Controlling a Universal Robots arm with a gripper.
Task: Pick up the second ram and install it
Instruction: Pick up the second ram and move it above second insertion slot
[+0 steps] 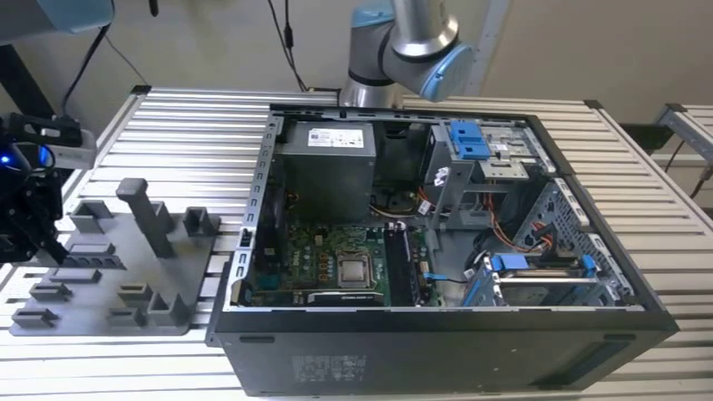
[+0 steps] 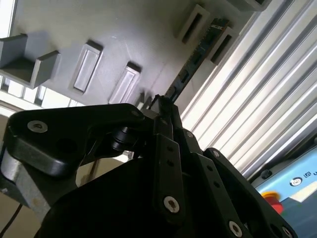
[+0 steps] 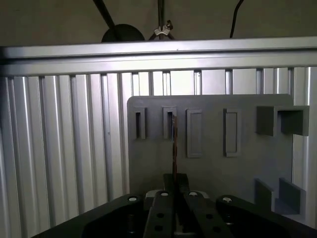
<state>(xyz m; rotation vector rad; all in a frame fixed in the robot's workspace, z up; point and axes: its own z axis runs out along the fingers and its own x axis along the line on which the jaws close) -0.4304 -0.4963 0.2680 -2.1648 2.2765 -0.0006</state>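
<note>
The second ram [image 3: 174, 148] shows edge-on in the first wrist view as a thin dark strip [image 2: 195, 59], and at a slant in the second, with the chips on its face in sight. My gripper [image 3: 174, 191] is shut on its near end, fingers [image 2: 166, 148] pressed against both faces. Its far end sits at the second narrow slot [image 3: 170, 122] of the grey fixture tray [image 3: 247, 173]; whether it still rests in that slot I cannot tell. In the exterior view my gripper [image 1: 25, 230] hangs over the tray's [image 1: 123, 284] left edge, far from the open computer case [image 1: 446, 334] and its green motherboard [image 1: 317, 259].
Upright posts [image 1: 145, 213] and small blocks stand on the tray. The ribbed aluminium table [image 1: 189, 142] surrounds it. Inside the case are a power supply [image 1: 326, 167], drive cages with blue clips [image 1: 468, 142], cables and the memory slots [image 1: 403, 267] beside the processor.
</note>
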